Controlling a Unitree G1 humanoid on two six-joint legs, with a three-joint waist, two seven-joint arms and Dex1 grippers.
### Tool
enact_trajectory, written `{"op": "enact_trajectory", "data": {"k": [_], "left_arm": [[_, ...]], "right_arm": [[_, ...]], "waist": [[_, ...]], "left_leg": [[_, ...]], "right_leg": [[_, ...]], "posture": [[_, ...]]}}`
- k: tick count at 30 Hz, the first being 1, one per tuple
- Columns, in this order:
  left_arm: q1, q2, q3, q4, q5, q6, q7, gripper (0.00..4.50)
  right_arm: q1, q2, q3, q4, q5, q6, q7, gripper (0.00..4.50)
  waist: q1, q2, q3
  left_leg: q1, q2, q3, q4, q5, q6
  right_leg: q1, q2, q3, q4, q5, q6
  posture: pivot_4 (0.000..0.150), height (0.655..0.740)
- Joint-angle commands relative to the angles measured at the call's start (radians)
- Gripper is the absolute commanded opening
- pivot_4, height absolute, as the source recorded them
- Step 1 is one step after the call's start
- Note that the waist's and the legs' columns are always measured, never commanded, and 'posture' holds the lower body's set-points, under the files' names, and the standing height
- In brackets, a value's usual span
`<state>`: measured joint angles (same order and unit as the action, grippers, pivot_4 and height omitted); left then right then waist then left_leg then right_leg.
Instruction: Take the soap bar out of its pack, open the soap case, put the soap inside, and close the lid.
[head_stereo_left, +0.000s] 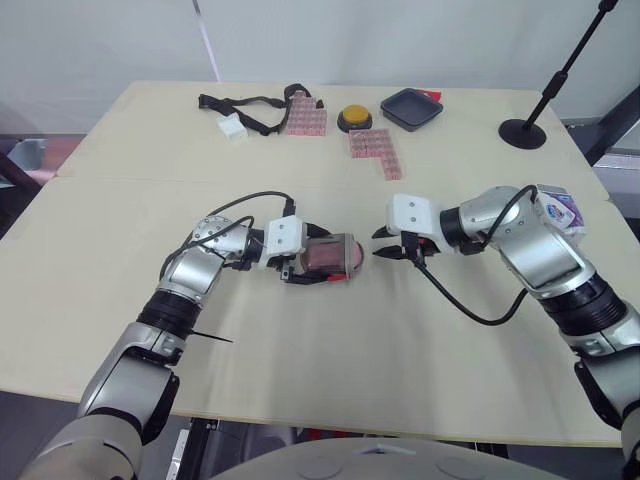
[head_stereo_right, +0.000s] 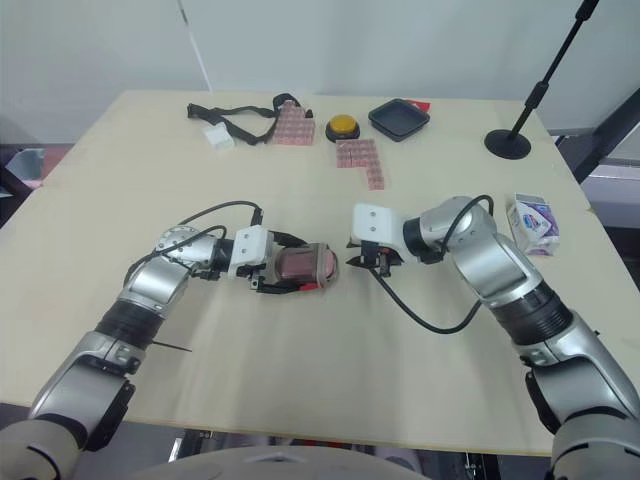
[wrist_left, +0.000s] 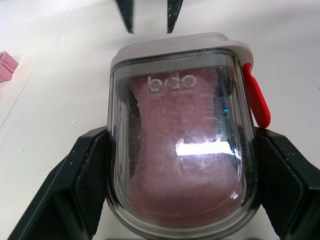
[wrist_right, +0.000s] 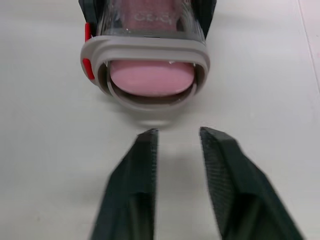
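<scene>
The left gripper (head_stereo_left: 312, 258) is clamped on the soap case (wrist_left: 180, 125), one finger pressed to each long side. The case lies on its side, low over the middle of the table (head_stereo_left: 300, 360), with its grey rim end turned toward the right gripper (head_stereo_left: 382, 245). The pink soap (wrist_right: 151, 77) sits inside, seen through the clear shell and at the grey rim. A red latch (wrist_left: 256, 97) lies along one edge of the case. From these angles I cannot tell whether the lid is fully seated or only resting in place.

The right gripper points at the rim end, near it but apart from it. Its fingers are slightly spread and hold nothing.

The soap pack (head_stereo_right: 532, 222) stands on the table's right side, behind the right forearm and well apart from the case. Along the far edge lie a black strap (head_stereo_left: 250, 108), two clusters of pink blocks (head_stereo_left: 375, 150), a yellow button (head_stereo_left: 354, 119), a black tray (head_stereo_left: 411, 107) and a stand base (head_stereo_left: 523, 132).
</scene>
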<state>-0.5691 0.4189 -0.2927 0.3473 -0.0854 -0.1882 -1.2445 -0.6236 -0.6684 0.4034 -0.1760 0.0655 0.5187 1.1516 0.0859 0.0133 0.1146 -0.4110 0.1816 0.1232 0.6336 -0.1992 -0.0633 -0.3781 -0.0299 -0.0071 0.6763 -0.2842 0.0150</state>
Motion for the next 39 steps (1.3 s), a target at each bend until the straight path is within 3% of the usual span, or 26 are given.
{"op": "enact_trajectory", "data": {"k": [1, 23, 33, 36, 39], "left_arm": [[-0.018, 0.006, 0.014, -0.025, -0.013, -0.017, 0.001, 3.49], [-0.005, 0.008, 0.013, -0.041, -0.016, -0.005, 0.015, 3.49], [-0.011, 0.008, 0.025, -0.039, -0.022, -0.012, 0.020, 3.49], [-0.001, -0.001, 0.021, -0.051, -0.020, -0.035, 0.027, 3.49], [0.006, -0.012, 0.016, -0.072, -0.025, -0.037, 0.033, 3.49]], "right_arm": [[0.011, 0.000, -0.011, -0.040, 0.012, -0.006, 0.000, 0.03], [-0.025, 0.049, 0.047, -0.018, -0.045, -0.040, 0.002, 0.03], [0.081, -0.081, -0.118, 0.004, 0.066, 0.005, 0.048, 0.03], [0.131, -0.061, -0.260, -0.015, 0.242, 0.271, 0.027, 0.78], [0.138, -0.052, -0.363, -0.059, 0.431, 0.666, 0.010, 1.80]], "waist": [[-0.001, 0.000, 0.000], [-0.005, 0.000, 0.000], [-0.001, 0.000, 0.000], [-0.001, 0.000, 0.000], [-0.001, 0.000, 0.000]], "left_leg": [[0.000, 0.000, 0.000, 0.000, 0.000, 0.000], [0.000, 0.000, 0.000, 0.000, 0.000, 0.000], [0.000, 0.000, 0.000, 0.000, 0.000, 0.000], [0.000, 0.000, 0.000, 0.000, 0.000, 0.000], [0.000, 0.000, 0.000, 0.000, 0.000, 0.000]], "right_leg": [[0.000, 0.000, 0.000, 0.000, 0.000, 0.000], [0.000, 0.000, 0.000, 0.000, 0.000, 0.000], [0.000, 0.000, 0.000, -0.001, 0.000, 0.000], [0.001, 0.001, 0.000, -0.002, 0.000, 0.000], [0.001, 0.001, 0.000, -0.002, 0.000, 0.000]], "posture": [[0.150, 0.7400], [0.150, 0.7400], [0.150, 0.7400], [0.150, 0.7400], [0.150, 0.7400]]}}
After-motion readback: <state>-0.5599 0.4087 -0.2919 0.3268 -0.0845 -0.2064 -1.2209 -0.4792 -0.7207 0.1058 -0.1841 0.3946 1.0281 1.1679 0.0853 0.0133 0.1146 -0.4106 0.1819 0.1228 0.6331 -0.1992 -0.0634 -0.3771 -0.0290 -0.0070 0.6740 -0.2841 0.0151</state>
